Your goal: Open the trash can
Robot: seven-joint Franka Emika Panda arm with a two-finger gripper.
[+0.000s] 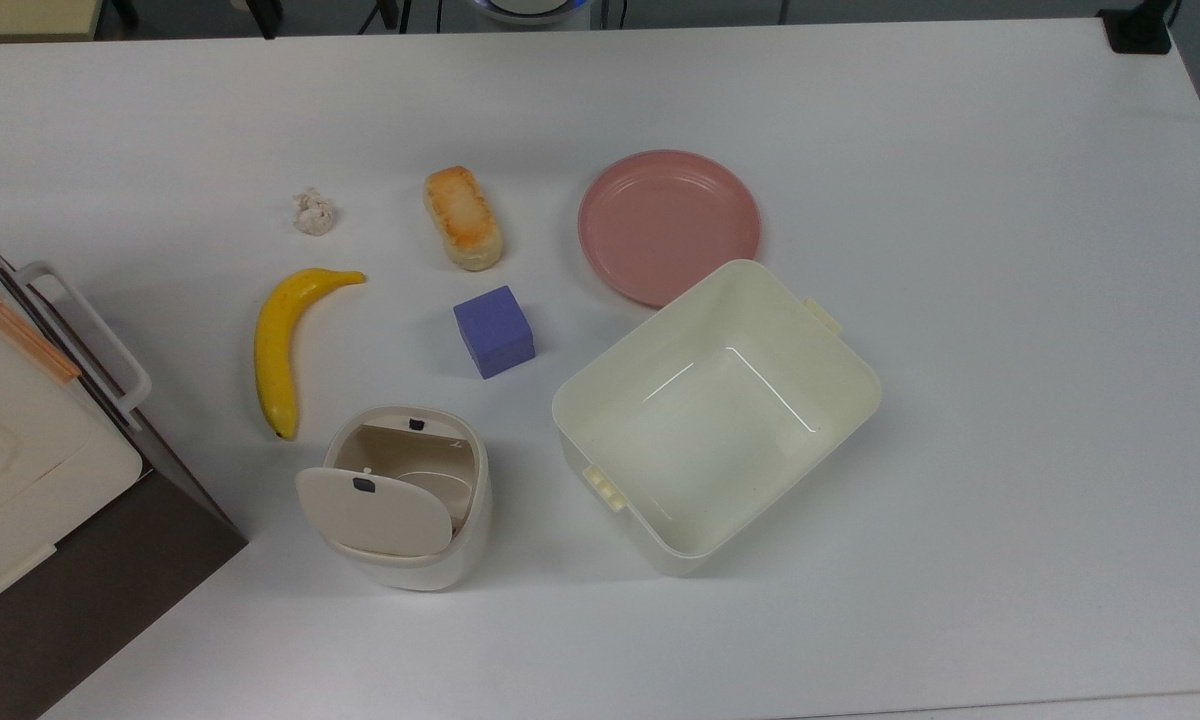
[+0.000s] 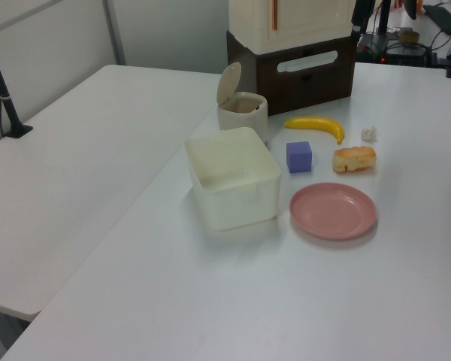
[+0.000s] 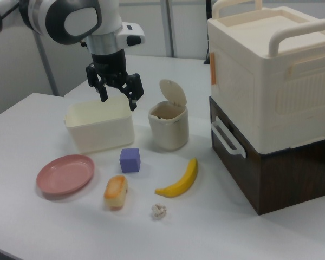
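- Your trash can (image 1: 407, 497) stands near the counter (image 1: 1010, 300) edge at the top view's bottom, its beige lid (image 1: 374, 511) swung up on the hinge and the inside of the bin showing.
- On the top view's left a stacked cream-and-brown storage box (image 1: 30, 470) sits close to the trash can — little room on that side.
- On the top view's right, the lidless cream tub (image 1: 717, 415) is near the trash can with a bare strip of counter between them.
- Above the trash can in the top view lie a banana (image 1: 282, 343) and a purple cube (image 1: 494, 331); farther up are a crumpled paper ball (image 1: 313, 212), a piece of toasted bread (image 1: 462, 217) and a pink plate (image 1: 668, 226), whose rim just meets the tub's corner.
- The top view's right quarter of the counter is bare, right up to the edge.
- Your tool (image 3: 117, 93) hangs in the air with its two fingers (image 3: 133, 95) spread wide, holding nothing.
- In the right view the tool sits above the tub, up and to the right view's left of the trash can (image 3: 168, 125) — apart from it, not touching the raised lid (image 3: 173, 93).
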